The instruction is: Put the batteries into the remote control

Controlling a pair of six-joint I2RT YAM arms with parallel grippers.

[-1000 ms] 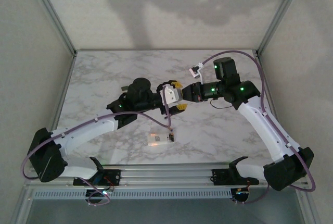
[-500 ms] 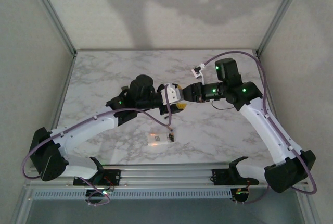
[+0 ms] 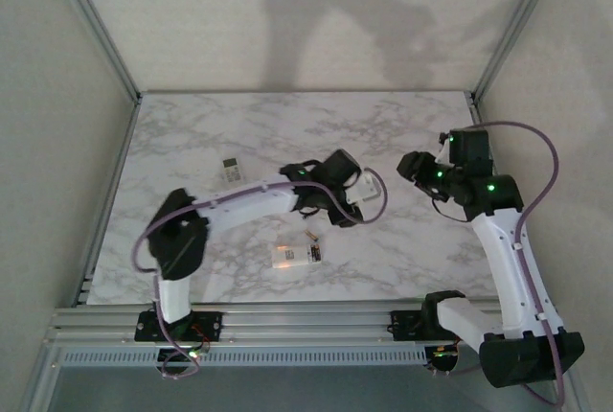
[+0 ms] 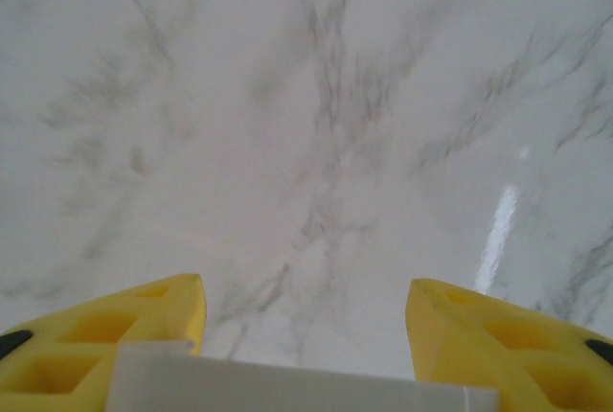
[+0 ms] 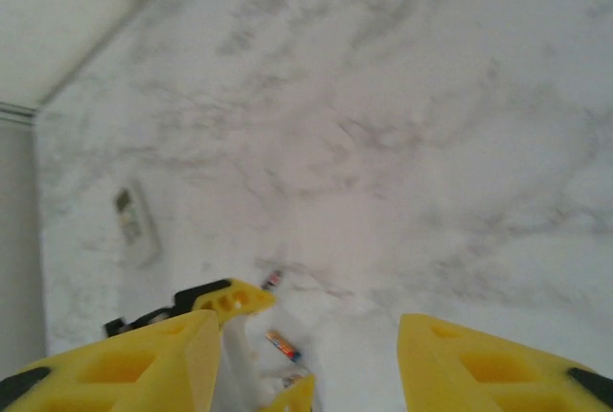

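Clearly the left claw [image 4: 305,283] is clenched on a white slab [image 4: 287,388] lying across its yellow fingers [image 4: 124,335]. The right claw [image 5: 305,321] hangs released, jaws apart, with nothing between them. Ahead of it, on the marble table [image 5: 431,144], two batteries [image 5: 283,343] lie just beside the left claw's tips. The white remote [image 5: 134,220] rests well apart, off to that claw's left.

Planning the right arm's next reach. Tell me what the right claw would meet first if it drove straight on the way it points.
Most likely the bare marble tabletop: the right claw angles down toward it. The batteries lie nearer, seemingly below that line; depth is unclear.
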